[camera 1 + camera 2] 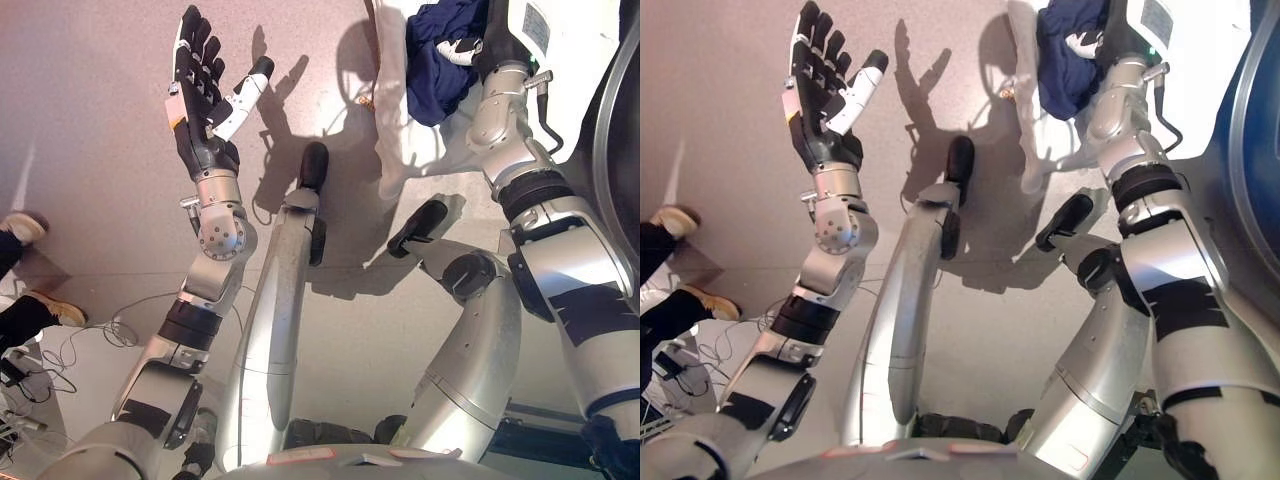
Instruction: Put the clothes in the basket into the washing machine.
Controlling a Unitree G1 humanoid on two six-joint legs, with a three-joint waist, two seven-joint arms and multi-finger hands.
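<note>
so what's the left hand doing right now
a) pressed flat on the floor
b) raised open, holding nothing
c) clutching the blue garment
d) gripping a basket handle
b: the left hand is up over the bare floor with its fingers spread and nothing in it, while the dark blue garment is over at the right hand.

navy garment (440, 55), white cloth (395, 120)

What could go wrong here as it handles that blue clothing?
The right hand sits against the dark blue garment with its fingers mostly hidden, so the hold could be weak and the garment might drop. The white cloth hanging beside it could drag along. The left hand is open, away from both.
</note>
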